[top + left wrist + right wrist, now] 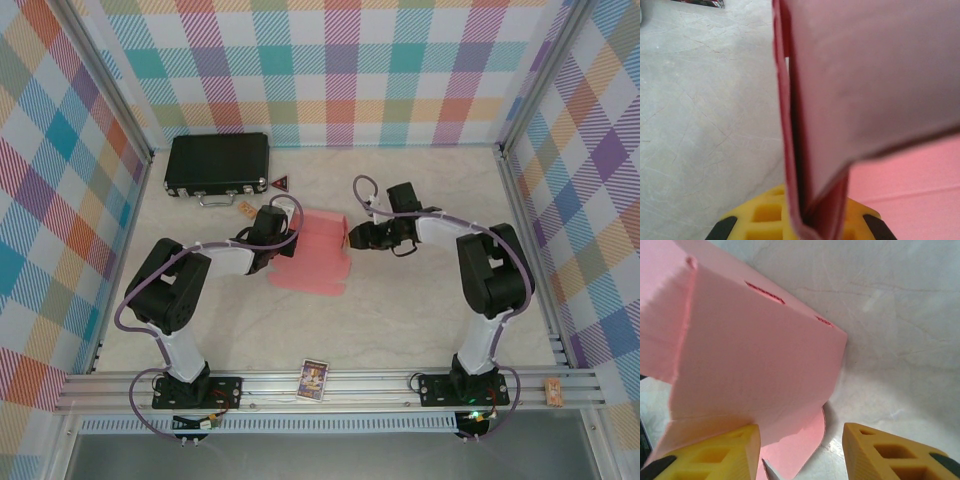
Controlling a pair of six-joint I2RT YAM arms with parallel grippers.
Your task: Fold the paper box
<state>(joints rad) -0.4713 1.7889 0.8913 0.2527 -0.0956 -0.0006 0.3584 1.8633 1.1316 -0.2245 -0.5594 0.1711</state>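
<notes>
Paper box point(312, 255) lies mid-counter point(420, 320) between the two arms, partly folded: the base is flat and one raised panel point(760, 355) stands up on the right arm's side. Left claw point(812, 202) is closed on a doubled-over edge of the card, pinching it low between the yellow fingers point(757, 215), with little card inside the jaws. Right claw point(800, 429) is open and grips nothing. One finger touches the lower edge of the raised panel; the other stands off over bare counter. Black case point(217, 163) sits well apart at the far left and is no obstacle.

Risks, as judged from here:
- A push from the right claw may bow the thin card or crease it off its score line instead of hinging it.
- The panel looks propped by that one finger, so it may flop back flat if contact is lost.
- A sideways shove could pull the edge out of the shallow left pinch, and the whole sheet would then slide on the smooth counter.
- The slots point(765, 292) near the panel's top edge are weak spots and likely to tear under a hard pinch.
- Closing the right claw where it hangs would catch air, or the loose flap lying below it.
</notes>
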